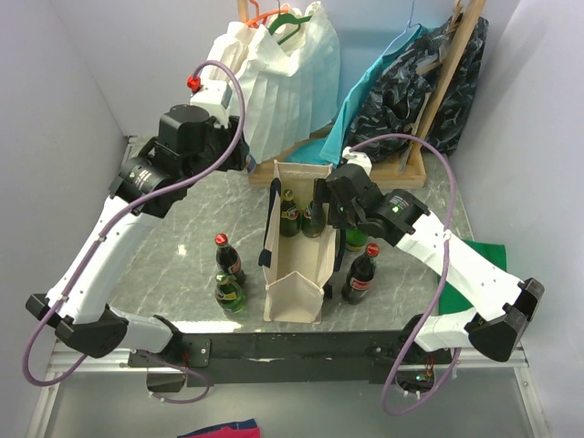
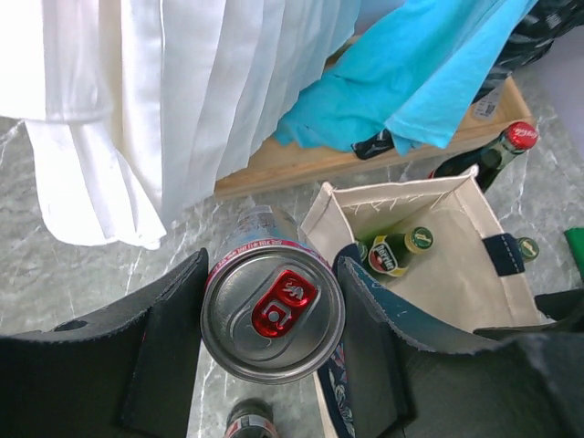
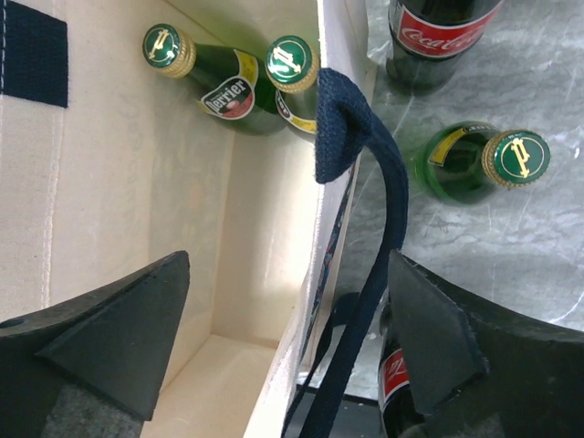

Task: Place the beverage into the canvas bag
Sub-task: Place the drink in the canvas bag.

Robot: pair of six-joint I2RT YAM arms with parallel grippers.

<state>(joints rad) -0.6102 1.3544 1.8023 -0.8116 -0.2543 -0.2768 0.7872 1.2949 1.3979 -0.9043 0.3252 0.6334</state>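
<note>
Two green bottles (image 3: 228, 78) are sitting inside the canvas bag (image 1: 297, 297), which is standing open mid-way across the table (image 1: 182, 219). Left gripper (image 2: 271, 328) is clamping a can (image 2: 272, 310) near the far edge, beside the bag's far-left corner. Right gripper (image 3: 287, 328) is gaping wide, straddling the bag's right wall and navy handle (image 3: 370, 182).

"Perrier" – label of green glass bottle (image 3: 228, 87) inside cream canvas bag (image 3: 128, 182), beyond right jaws, left side | "Coca-Cola" – red label of dark bottle (image 3: 438, 41), beyond them, right side
</note>
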